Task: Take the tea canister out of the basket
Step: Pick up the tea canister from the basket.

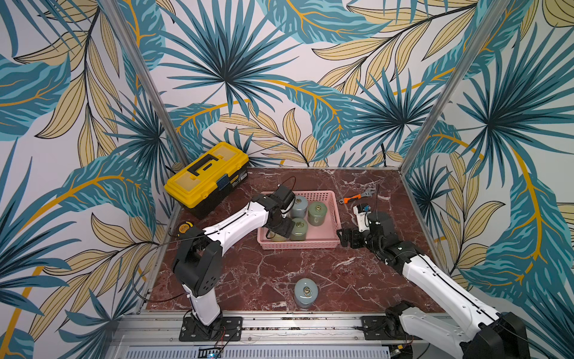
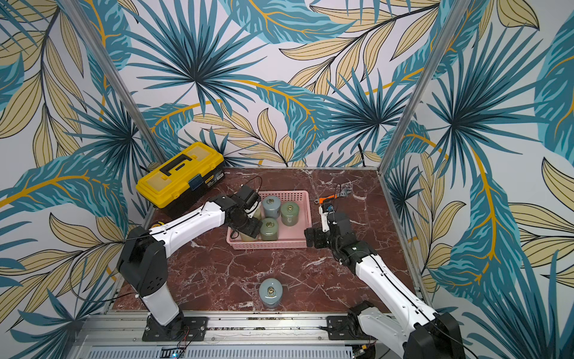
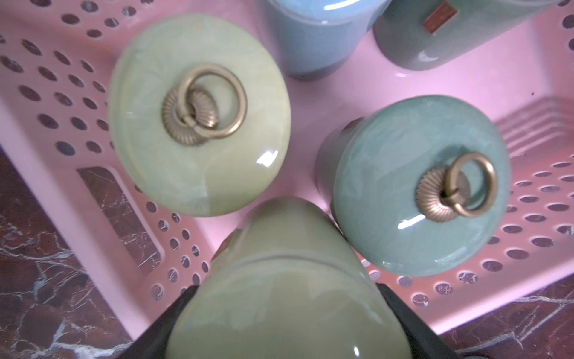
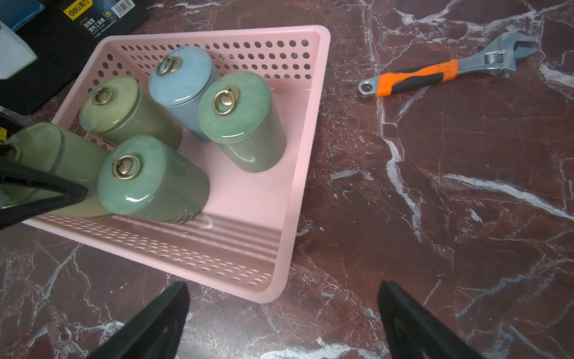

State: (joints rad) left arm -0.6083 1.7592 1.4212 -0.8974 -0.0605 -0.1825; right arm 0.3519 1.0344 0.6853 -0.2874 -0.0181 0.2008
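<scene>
The olive-green tea canister (image 3: 279,248), a smooth glazed cylinder with a faint crackle, sat clamped between the black fingers of the left gripper (image 3: 287,289). In the right wrist view it leaned at the frame's left edge (image 4: 46,155), inside the pink basket (image 4: 323,93). I could not tell whether its base touched the floor.

The basket was shallow plastic with round-holed walls and a solid floor. Four more lidded canisters stood upright in it: a yellow-green one (image 3: 198,115), a teal-green one (image 3: 419,186), a pale blue one (image 4: 183,77) and a green one (image 4: 236,105). Each lid carried a brass ring on a fluted shell mount.

A grey-blue canister (image 1: 306,292) stood alone, low and central in both top views, on the red-brown veined marble table (image 1: 264,273). Right of the basket lay an adjustable wrench (image 4: 435,73) with an orange-and-black grip. The label of the yellow-and-black toolbox (image 1: 206,174), upper left of the basket, read "deli".

The left arm reached in from the lower left with its wrist bent downward. The right gripper (image 4: 284,287) hung low beside the basket's lower-right corner, its jaws wide with nothing between them.
</scene>
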